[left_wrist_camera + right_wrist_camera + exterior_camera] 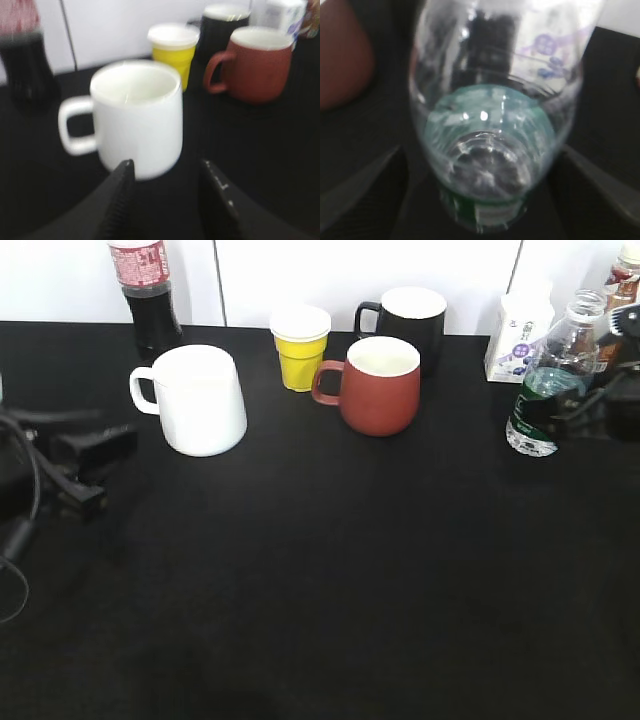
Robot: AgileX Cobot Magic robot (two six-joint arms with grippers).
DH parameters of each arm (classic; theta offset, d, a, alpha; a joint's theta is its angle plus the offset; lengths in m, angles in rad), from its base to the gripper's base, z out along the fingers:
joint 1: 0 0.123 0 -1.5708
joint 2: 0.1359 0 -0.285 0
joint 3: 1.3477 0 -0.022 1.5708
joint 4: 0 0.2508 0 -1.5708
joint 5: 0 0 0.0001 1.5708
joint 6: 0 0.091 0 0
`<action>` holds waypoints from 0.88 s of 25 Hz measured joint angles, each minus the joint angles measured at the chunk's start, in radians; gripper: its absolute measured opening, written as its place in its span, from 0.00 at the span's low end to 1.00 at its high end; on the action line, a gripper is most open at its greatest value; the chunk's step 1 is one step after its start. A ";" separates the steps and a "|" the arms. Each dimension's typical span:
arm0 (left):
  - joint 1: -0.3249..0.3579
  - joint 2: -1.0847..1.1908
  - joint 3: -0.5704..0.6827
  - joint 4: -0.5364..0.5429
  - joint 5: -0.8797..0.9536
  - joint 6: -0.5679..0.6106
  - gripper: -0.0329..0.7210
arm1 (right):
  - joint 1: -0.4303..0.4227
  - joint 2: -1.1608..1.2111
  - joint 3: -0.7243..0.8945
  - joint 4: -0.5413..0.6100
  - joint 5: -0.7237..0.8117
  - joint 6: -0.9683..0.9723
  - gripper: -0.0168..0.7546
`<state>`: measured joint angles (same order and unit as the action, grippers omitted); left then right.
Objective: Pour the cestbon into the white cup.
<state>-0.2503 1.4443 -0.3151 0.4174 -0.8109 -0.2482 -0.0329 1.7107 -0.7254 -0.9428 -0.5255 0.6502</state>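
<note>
The cestbon (540, 405), a small clear bottle with a green label, stands upright at the table's right. In the right wrist view I look down on the cestbon (490, 150). It sits between the fingers of my right gripper (484, 155), which is open around it with gaps on both sides. That gripper (590, 410) shows blurred at the right edge. The white cup (200, 400) stands at the back left, handle to the left. My left gripper (105, 445) is open and empty, just short of the white cup (137, 117), with its jaws (167, 172) pointing at the cup's base.
A dark cola bottle (148, 295) stands behind the white cup. A yellow cup (301, 347), a black mug (405, 320) and a red-brown mug (380, 385) stand at the back middle. A white carton (520, 335) and another bottle (622, 280) stand behind the cestbon.
</note>
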 joint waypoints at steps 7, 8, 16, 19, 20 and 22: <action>-0.021 -0.164 -0.063 -0.004 0.531 -0.138 0.47 | 0.000 -0.300 0.081 -0.263 0.186 0.390 0.84; -0.050 -0.216 -0.097 -0.009 0.674 -0.140 0.47 | 0.004 -0.350 0.081 -0.292 0.213 0.419 0.84; -0.219 -0.746 -0.288 -0.197 1.503 -0.095 0.47 | 0.458 -0.706 0.081 0.222 0.985 0.087 0.74; -0.220 -0.994 -0.289 -0.261 1.668 -0.002 0.43 | 0.555 -0.983 0.081 0.506 1.121 -0.078 0.73; -0.220 -1.069 -0.289 -0.274 1.723 0.017 0.42 | 0.558 -1.078 0.081 0.564 1.202 -0.129 0.73; -0.220 -1.203 -0.289 -0.289 1.827 0.070 0.40 | 0.559 -1.293 0.081 0.657 1.414 -0.201 0.73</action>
<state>-0.4703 0.2408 -0.6040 0.1288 1.0165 -0.1783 0.5261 0.4177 -0.6446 -0.2862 0.8883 0.4497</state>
